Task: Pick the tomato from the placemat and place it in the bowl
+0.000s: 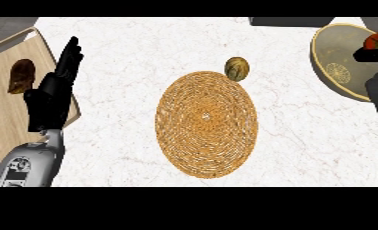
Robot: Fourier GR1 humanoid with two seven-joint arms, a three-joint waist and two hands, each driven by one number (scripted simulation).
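The left forearm (29,166) comes in at the lower left corner, and its black left hand (53,94) stands open, fingers straight and pointing up, resting beside a wooden cutting board (22,119) that carries a dark brown object (21,75). A round woven placemat (206,124) lies in the middle of the white marble counter (133,49), with a small yellowish-brown ball (236,68) touching its upper right rim. At the far right edge, the right hand (367,54) hovers over the bowl (328,59), curled round the red tomato (373,40), which is only partly visible above the bowl's interior.
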